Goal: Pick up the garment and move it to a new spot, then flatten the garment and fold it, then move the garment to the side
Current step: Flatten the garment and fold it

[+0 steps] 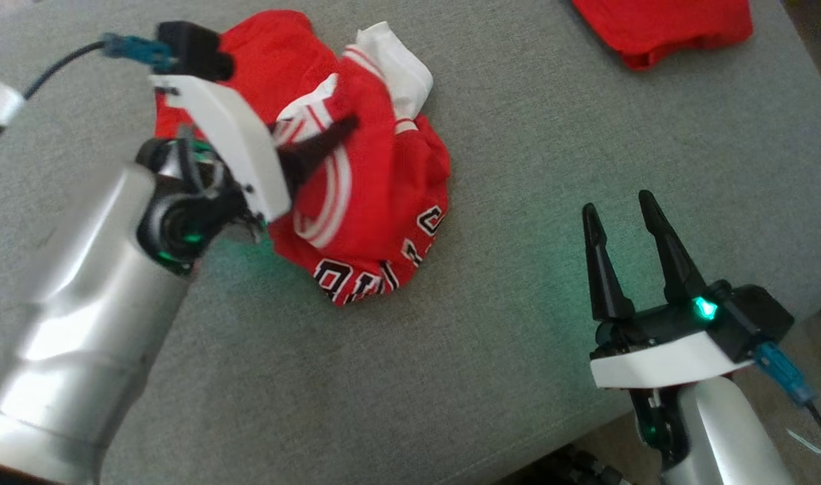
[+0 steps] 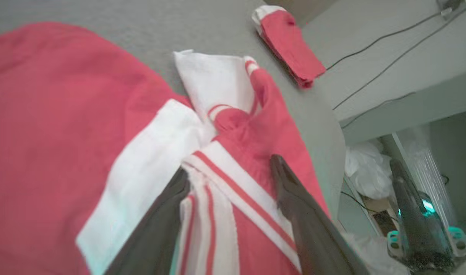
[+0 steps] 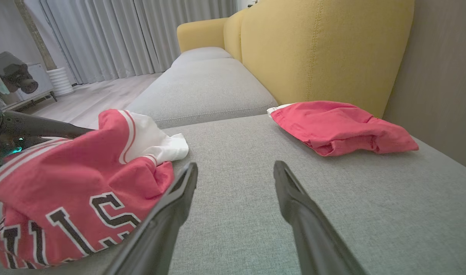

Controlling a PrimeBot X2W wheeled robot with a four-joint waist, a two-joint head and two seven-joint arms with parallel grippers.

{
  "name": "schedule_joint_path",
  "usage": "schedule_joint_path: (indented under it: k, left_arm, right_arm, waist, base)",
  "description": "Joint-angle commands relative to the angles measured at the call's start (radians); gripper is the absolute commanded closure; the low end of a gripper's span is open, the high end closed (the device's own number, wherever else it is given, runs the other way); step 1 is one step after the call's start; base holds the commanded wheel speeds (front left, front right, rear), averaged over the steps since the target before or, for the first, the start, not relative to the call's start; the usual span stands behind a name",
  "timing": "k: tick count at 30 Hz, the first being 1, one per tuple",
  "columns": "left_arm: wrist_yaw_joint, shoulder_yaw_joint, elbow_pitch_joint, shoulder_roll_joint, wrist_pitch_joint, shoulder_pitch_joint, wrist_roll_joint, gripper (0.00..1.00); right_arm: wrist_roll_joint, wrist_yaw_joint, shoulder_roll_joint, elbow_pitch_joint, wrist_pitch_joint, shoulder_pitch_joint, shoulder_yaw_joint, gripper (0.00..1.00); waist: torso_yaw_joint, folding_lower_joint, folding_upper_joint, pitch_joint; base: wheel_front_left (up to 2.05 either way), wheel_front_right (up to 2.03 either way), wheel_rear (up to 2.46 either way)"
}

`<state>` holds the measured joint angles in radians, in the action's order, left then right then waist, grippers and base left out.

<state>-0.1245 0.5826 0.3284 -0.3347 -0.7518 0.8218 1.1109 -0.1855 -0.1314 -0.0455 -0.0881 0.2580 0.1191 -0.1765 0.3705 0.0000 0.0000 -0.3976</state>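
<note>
Bare grey cushion (image 1: 538,155) between crumpled jersey (image 1: 376,202) and folded red cloth (image 1: 659,27), yellow backrest (image 3: 317,49) behind

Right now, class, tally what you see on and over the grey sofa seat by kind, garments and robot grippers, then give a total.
Garments: 2 (crumpled red-and-white jersey, folded red garment)
Grippers: 2 (left gripper at the jersey, right gripper apart from it, jaws open on both)
Total: 4

Soft, even light. Left forearm (image 1: 80,323) motion-blurred; right gripper (image 1: 617,203) lamp tints cushion (image 1: 491,303) green; wrist views bend at edges.
</note>
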Motion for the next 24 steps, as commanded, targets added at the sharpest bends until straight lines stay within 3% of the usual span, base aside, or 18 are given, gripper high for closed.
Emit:
schedule_joint_path:
  k: [1, 11, 12, 13, 18, 24]
  left_arm:
    - [-0.006, -0.017, -0.056, -0.039, -0.006, 0.039, 0.009, 0.0]
    - [-0.006, 0.095, -0.181, -0.071, -0.007, 0.048, 0.013, 0.0]
    - [-0.006, 0.107, -0.189, -0.076, 0.007, 0.056, 0.003, 0.55]
    - [-0.006, 0.119, -0.197, -0.081, 0.026, 0.063, -0.007, 1.0]
    - [-0.006, 0.185, -0.229, -0.079, 0.126, 0.111, -0.007, 1.0]
    - [-0.006, 0.247, -0.259, -0.021, 0.262, 0.295, 0.007, 1.0]
  right_arm:
    - [-0.006, 0.001, -0.005, 0.034, 0.004, 0.007, -0.013, 0.0]
    - [-0.012, 0.001, -0.005, 0.034, 0.004, 0.017, -0.017, 0.0]
    - [-0.014, 0.001, -0.005, 0.034, 0.004, 0.02, -0.02, 0.0]
    - [-0.016, 0.001, -0.005, 0.034, 0.004, 0.022, -0.023, 0.0]
    - [-0.026, 0.001, -0.005, 0.027, 0.004, 0.022, -0.029, 0.0]
    - [-0.037, 0.001, -0.005, 0.021, 0.004, 0.013, -0.03, 0.0]
  waist:
    - [-0.001, 0.0, 0.0, 0.001]
    - [-0.007, 0.0, 0.0, 0.001]
    - [-0.005, 0.0, 0.0, -0.001]
    - [-0.002, 0.0, 0.0, -0.002]
    - [0.016, 0.0, 0.0, 0.012]
    - [0.027, 0.0, 0.0, 0.053]
  base:
    - [0.0, 0.0, 0.0]
    - [0.0, 0.0, 0.0]
    - [0.0, 0.0, 0.0]
    - [0.0, 0.0, 0.0]
    - [0.0, 0.0, 0.0]
    - [0.0, 0.0, 0.0]
